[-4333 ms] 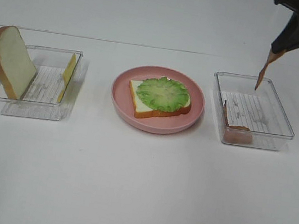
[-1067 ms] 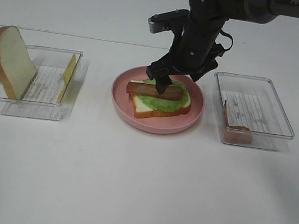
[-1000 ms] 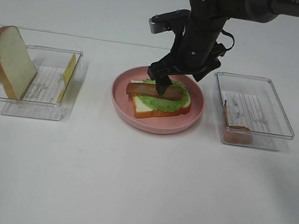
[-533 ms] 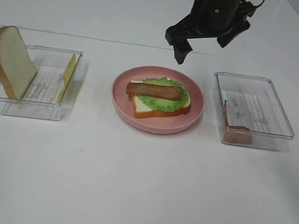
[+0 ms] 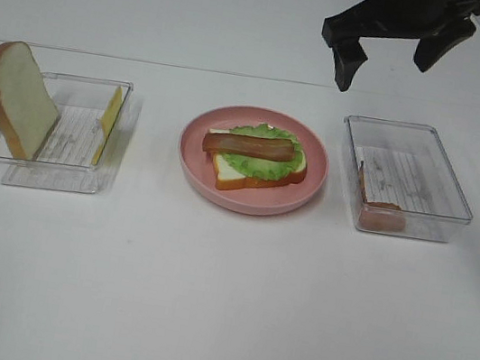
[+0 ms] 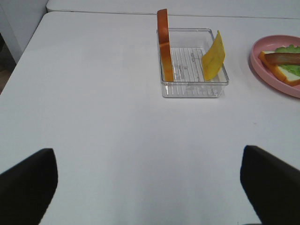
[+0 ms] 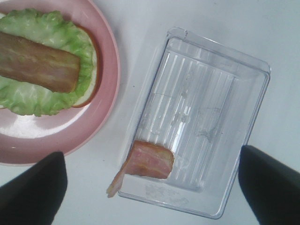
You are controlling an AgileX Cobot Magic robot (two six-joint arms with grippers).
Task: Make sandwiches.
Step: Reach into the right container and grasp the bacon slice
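since a second ago your right gripper (image 5: 381,74) has gone away from the plate. then it was high over the plate, now it hangs high over the back of the table (image 5: 220,305), above the gap between the pink plate (image 5: 246,201) and the right tray (image 5: 457,192). its jaws stand wide apart and they hold nothing. in the right wrist view you see its two dark fingers (image 7: 33,192) far from each other, and only the plate and the tray lie below.

the bacon strip (image 5: 248,146) stays where it was put: it lies flat across the lettuce leaf (image 5: 266,161). the leaf lies on a bread slice (image 5: 231,176), and this stack rests on the pink plate in the middle of the table.

a second bacon strip (image 5: 380,216) is in the near corner of the right tray, and it leans up on the tray wall.

your left gripper (image 6: 150,187) is also wide apart and empty, over bare table, well apart from the left tray (image 5: 48,177). in that tray a second bread slice (image 5: 17,99) leans on the outer wall. the cheese slice (image 5: 111,114) stands on its edge at the wall nearer to the plate.
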